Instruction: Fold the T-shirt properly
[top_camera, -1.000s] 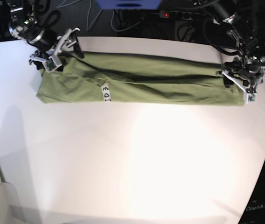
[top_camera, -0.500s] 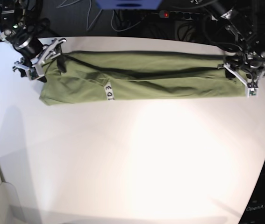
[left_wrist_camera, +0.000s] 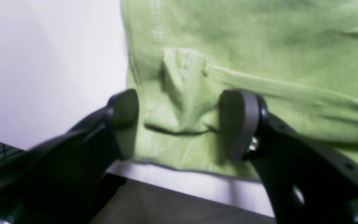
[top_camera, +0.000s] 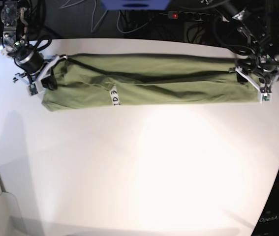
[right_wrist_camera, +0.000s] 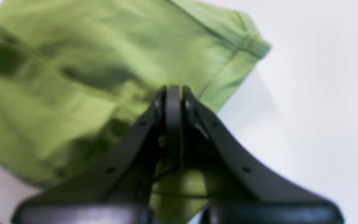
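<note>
Fabric first: the olive-green short-sleeved cotton T-shirt (top_camera: 149,81) lies as a long, narrow band across the far half of the white table (top_camera: 144,172), running from nine o'clock to three o'clock, its small white tag with dark lettering (top_camera: 113,97) facing up toward the nine o'clock end. What has just changed is on my right arm: a second ago that pincer stood wide open over the shirt's nine o'clock end, and now the right pincer (right_wrist_camera: 174,93) has clenched, its two dark pads pressed flat together. In the right wrist view, green cloth lies directly beneath and behind the tips, but it is too blurred for me to tell whether any fabric is actually caught between them. I read that as the grab on this end being attempted, though not confirmed. The shirt has also been drawn a little straighter than it lay a second ago. My left pincer (left_wrist_camera: 179,121), at the three o'clock end, has not changed: it stands released and wide, one pad at each side of a raised pucker of cloth by the stitched hem, the cloth between the pads but not squeezed. My judgement is that the left side must clench next before I lift both ends for the crosswise fold.
</note>
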Motion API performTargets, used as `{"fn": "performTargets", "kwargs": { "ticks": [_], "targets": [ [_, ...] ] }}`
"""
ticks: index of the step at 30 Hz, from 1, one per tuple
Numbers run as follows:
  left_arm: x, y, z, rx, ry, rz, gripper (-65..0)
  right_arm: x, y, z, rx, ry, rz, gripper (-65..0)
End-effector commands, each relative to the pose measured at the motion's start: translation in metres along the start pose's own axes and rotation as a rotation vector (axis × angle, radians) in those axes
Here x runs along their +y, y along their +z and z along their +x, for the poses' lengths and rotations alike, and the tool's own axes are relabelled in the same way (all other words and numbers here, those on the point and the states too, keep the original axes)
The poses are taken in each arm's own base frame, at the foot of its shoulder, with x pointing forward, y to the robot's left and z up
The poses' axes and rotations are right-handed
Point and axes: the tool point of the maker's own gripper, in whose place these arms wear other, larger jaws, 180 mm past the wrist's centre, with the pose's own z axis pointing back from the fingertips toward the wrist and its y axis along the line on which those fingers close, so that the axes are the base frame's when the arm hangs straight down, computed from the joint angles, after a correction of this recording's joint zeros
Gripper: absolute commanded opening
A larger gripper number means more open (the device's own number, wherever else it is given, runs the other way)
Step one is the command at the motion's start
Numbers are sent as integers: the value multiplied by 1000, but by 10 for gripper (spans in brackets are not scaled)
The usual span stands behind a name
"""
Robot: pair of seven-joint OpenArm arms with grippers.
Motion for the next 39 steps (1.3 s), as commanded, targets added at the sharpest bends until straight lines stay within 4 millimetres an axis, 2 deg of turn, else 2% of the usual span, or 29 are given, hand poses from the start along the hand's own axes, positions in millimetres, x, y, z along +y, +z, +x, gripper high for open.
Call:
{"fn": "performTargets", "kwargs": {
  "ticks": [1,4,14,17,21,24,35,39],
  "targets": [
    [7,4,11,-33,-3,20,-248,-7,-1,7,-21,1,-11,-650],
    [9,5,12,-38,-6,25,-248,-11,-7,3,-10,-14,-15,-650],
    [10,5,12,-37,-3,27,-246,-11,-7,2,-10,-14,-14,-650],
    [21,8,10,-44,32,51,-243,-11,-7,2,-10,-14,-14,-650],
    [38,4,12,-45,92,79,-132,-11,-7,2,-10,-14,-14,-650],
    [43,-3,6,-22,99,68,-86,-10,-6,1,-7,-15,-13,-650],
    [19,-30,11,4,143,-26,-87,-10,-5,-2,1,-17,-14,-650],
    [0,-40,13,24,99,-78,-110,-10,-2,-7,12,-17,-14,-650]
  ]
}}
